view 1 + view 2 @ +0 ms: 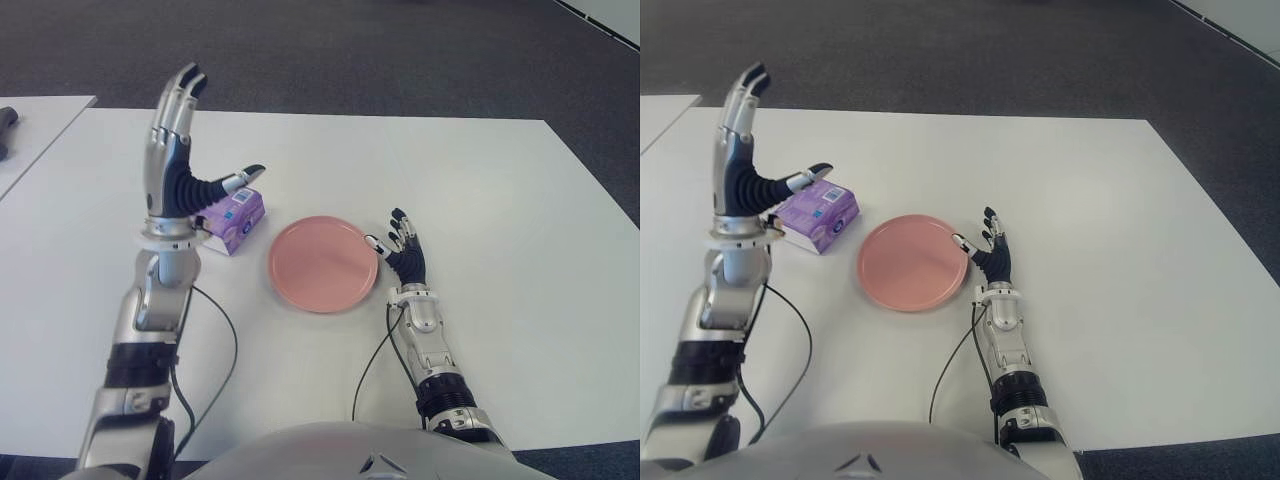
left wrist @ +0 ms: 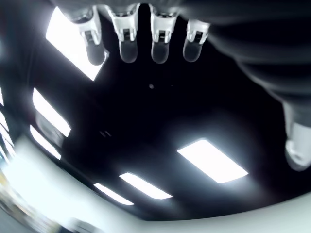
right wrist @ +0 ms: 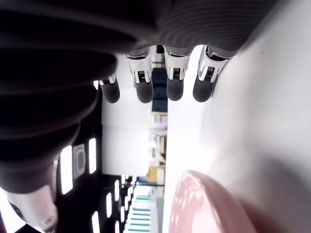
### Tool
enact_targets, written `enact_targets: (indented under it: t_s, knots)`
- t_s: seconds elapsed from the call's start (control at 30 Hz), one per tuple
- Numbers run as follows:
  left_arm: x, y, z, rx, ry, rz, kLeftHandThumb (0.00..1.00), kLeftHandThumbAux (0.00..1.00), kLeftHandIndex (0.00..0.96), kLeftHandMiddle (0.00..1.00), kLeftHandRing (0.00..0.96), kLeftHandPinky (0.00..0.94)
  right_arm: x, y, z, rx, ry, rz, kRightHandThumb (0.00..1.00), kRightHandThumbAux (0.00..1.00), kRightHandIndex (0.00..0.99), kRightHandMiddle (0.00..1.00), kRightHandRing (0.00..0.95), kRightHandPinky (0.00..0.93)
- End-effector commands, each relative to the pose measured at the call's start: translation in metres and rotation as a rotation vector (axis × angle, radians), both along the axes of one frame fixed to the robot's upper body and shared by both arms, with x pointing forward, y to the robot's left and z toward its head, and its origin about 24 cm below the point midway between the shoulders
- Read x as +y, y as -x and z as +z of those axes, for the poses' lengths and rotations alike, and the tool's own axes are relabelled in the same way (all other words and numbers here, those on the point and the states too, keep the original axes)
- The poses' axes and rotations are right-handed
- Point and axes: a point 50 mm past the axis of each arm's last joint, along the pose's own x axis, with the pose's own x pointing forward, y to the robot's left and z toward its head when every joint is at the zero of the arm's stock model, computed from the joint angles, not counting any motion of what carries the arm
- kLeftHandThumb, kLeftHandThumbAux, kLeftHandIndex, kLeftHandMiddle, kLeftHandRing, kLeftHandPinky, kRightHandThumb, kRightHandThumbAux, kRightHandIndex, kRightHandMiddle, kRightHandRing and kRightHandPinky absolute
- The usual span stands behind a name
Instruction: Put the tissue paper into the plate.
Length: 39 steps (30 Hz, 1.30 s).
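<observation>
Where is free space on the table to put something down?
The table is bare to the right of the right hand and behind the plate. The plate itself holds nothing. It is crowded on the left, where the open left hand is raised beside the tissue pack.

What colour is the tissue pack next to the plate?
Purple, with a small blue-and-white label on top; the tissue pack shows best in the right eye view, left of the pink plate.
</observation>
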Motion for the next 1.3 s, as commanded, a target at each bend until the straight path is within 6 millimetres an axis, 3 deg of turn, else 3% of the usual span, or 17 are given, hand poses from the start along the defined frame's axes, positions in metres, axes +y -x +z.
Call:
enact_targets:
  t_s: [0.03, 0.4, 0.73, 1.07, 1.3]
  knots:
    - [0.012, -0.01, -0.005, 0.056, -0.084, 0.146, 0.094, 0.47, 0.0, 0.0, 0.0, 0.0, 0.002, 0.015, -0.027, 0.154, 0.01, 0.01, 0.007, 0.658, 0.0, 0.0, 0.0, 0.0]
    - [0.026, -0.021, 0.004, 0.178, -0.233, 0.371, 0.015, 0.448, 0.0, 0.0, 0.0, 0.0, 0.005, 0.015, -0.03, 0.182, 0.054, 0.007, 0.027, 0.572, 0.0, 0.0, 0.0, 0.0]
    - [0.035, -0.039, 0.006, 0.298, -0.36, 0.499, 0.012, 0.405, 0.0, 0.0, 0.0, 0.0, 0.005, 0.015, -0.035, 0.222, 0.056, 0.016, 0.043, 0.518, 0.0, 0.0, 0.0, 0.0]
    - [0.028, -0.065, -0.039, 0.586, -0.591, 0.607, 0.001, 0.339, 0.0, 0.0, 0.0, 0.0, 0.005, 0.014, -0.038, 0.23, 0.056, 0.033, 0.053, 0.529, 0.0, 0.0, 0.0, 0.0]
    - [0.026, -0.071, -0.059, 0.782, -0.647, 0.577, 0.0, 0.263, 0.0, 0.0, 0.0, 0.0, 0.006, 0.014, -0.038, 0.22, 0.058, 0.033, 0.061, 0.535, 0.0, 0.0, 0.0, 0.0]
